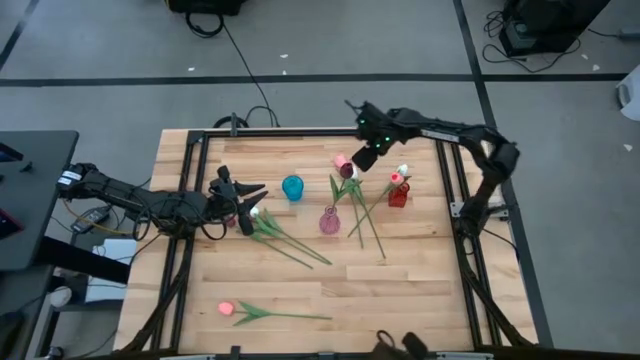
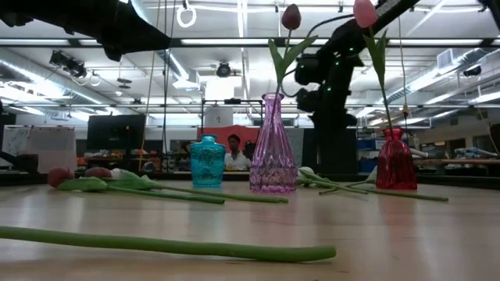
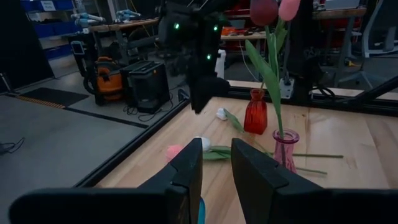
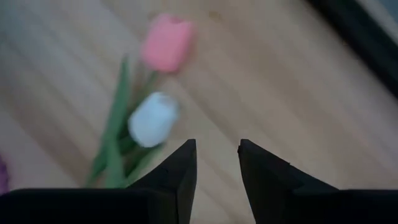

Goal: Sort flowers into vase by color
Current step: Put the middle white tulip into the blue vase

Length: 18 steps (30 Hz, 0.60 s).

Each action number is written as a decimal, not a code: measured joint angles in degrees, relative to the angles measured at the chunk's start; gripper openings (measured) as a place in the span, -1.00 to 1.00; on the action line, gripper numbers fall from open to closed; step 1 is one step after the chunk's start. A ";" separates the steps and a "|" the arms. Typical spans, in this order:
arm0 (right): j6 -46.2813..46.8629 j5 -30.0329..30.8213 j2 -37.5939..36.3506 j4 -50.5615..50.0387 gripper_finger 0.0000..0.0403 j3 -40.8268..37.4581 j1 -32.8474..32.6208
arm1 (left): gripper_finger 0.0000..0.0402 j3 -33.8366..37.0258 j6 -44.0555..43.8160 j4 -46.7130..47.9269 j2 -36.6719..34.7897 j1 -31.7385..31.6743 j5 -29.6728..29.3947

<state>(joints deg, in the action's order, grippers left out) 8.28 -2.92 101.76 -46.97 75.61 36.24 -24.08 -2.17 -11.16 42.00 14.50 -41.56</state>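
Wooden planks [image 1: 420,290] carry three vases in a row: a teal vase [image 1: 292,187] at left, a pink vase [image 1: 329,221] in the middle holding a maroon tulip [image 2: 291,16], and a red vase [image 1: 398,194] at right holding a pink one [image 2: 364,11]; other flowers [image 1: 300,245] lie loose around them. The right gripper [image 1: 366,155] hovers above a white tulip [image 4: 151,119] and a pink tulip [image 4: 166,42], fingers slightly parted and empty; picking up looks to be the step in hand, so it must descend onto one stem. The left gripper [image 1: 240,194], narrowly parted and empty, waits left of the teal vase.
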 joint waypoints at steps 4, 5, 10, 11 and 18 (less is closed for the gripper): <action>-0.49 -3.24 3.57 -0.78 -0.22 2.15 -2.65 | -0.54 0.00 0.00 0.00 0.00 0.00 0.00; -0.20 -3.72 4.14 -1.26 -0.17 2.58 -3.39 | -0.54 0.00 0.00 0.03 0.00 0.00 -0.01; 2.14 -4.48 5.08 -4.98 0.14 4.17 -6.27 | -0.54 -0.02 -0.02 0.42 0.00 0.00 0.00; 3.14 -4.49 5.07 -5.42 0.20 4.17 -6.63 | -0.54 -0.02 0.00 0.42 0.00 0.00 0.00; 4.69 -6.43 5.99 -5.51 0.36 4.22 -7.17 | -0.54 -0.02 0.07 0.35 -0.01 0.00 0.00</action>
<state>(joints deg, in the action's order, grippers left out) 12.98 -9.35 107.75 -52.48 79.83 29.07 -24.10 -2.11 -10.81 41.99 14.50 -41.56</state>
